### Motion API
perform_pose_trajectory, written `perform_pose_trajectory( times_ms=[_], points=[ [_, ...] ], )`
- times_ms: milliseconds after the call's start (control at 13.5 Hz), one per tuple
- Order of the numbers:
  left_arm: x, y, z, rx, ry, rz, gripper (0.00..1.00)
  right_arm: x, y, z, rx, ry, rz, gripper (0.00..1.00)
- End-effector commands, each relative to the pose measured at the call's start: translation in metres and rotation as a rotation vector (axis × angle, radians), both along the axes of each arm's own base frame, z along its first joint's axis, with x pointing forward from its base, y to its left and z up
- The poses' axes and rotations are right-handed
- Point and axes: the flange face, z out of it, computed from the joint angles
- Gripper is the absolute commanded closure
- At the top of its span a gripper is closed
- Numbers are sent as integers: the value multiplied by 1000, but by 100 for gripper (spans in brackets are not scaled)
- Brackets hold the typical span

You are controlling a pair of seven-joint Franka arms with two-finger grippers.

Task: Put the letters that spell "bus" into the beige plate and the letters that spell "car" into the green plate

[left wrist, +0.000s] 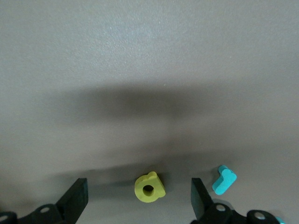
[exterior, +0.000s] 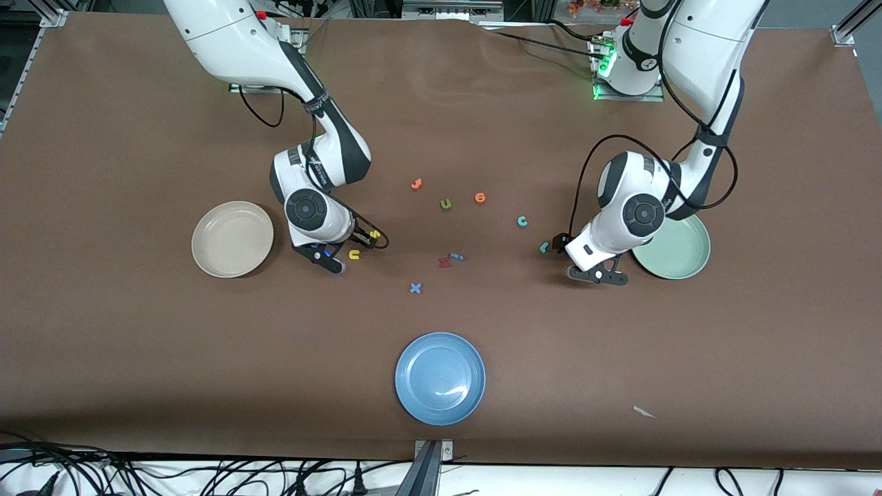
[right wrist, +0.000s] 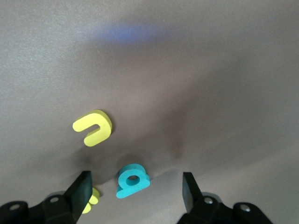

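My right gripper [right wrist: 135, 193] hangs low over the table beside the beige plate [exterior: 232, 239], open, with the teal "b" [right wrist: 132, 180] lying between its fingers, untouched. The yellow "u" [right wrist: 93, 127] lies just past it. One finger half covers the yellow "s" [right wrist: 91, 200]. My left gripper [left wrist: 139, 200] is open, low beside the green plate [exterior: 672, 246], and the yellow "a" [left wrist: 149, 187] lies flat between its fingers. The teal "r" [left wrist: 224, 180] sits just outside one finger. The teal "c" [exterior: 522, 221] lies farther from the front camera than the "r" [exterior: 544, 247]. In the front view both hands hide the "b" and the "a".
In mid-table lie two orange letters [exterior: 416, 184] [exterior: 480, 198], an olive "u" [exterior: 446, 204], a red letter [exterior: 444, 262] touching a blue one [exterior: 457, 257], and a blue "x" [exterior: 415, 288]. A blue plate [exterior: 439, 377] sits near the front edge. A white scrap [exterior: 644, 412] lies toward the left arm's end.
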Motion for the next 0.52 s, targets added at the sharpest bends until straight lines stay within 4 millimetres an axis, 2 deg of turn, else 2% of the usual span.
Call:
perform_pose_trajectory(
  times_ms=[0,148,297,445],
  points=[
    [-8,-2,-6,0,-4,33,5,-8,0,7,14,-3,-16,19],
    [-14,-2,-10,17,9,73,5,-7,-1,7,13,-4,-17,26],
    [-17,-4,-13,20,17,69,5,-7,0,8,15,-5,-11,38],
    [-19,-4,-15,21,19,66,5,-7,-1,7,15,-2,-8,58]
  ],
)
